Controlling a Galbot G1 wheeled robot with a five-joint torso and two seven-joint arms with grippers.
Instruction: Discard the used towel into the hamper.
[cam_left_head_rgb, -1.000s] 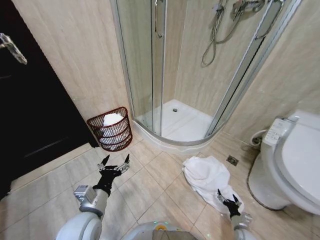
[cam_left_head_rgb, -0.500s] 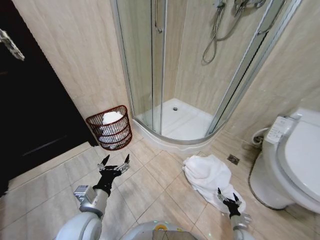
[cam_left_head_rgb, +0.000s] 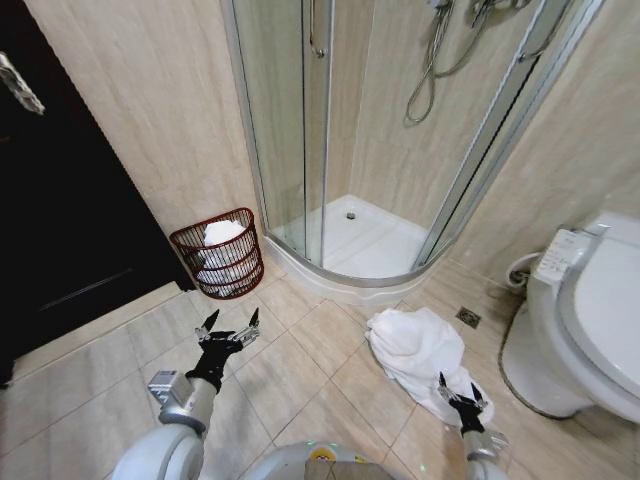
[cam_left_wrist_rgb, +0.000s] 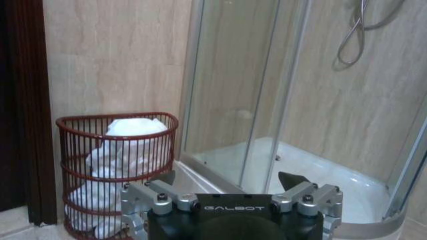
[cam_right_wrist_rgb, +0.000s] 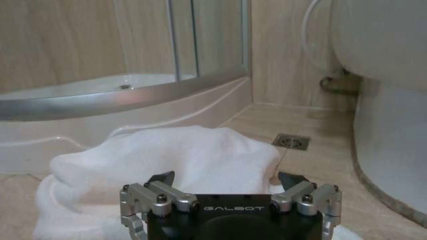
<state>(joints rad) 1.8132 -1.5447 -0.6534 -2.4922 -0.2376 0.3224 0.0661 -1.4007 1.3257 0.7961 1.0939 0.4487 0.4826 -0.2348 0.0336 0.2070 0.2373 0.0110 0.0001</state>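
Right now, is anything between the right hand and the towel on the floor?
Nothing visible. The open right hand hangs at the near edge of the towel, which lies on bare tile beside the toilet.

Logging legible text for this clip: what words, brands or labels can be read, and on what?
"GALBOT" on the left gripper body, left wrist view.
"GALBOT" on the right gripper body, right wrist view.
Toilet control panel: markings too small to read.
Nothing readable on the hamper or the towel.
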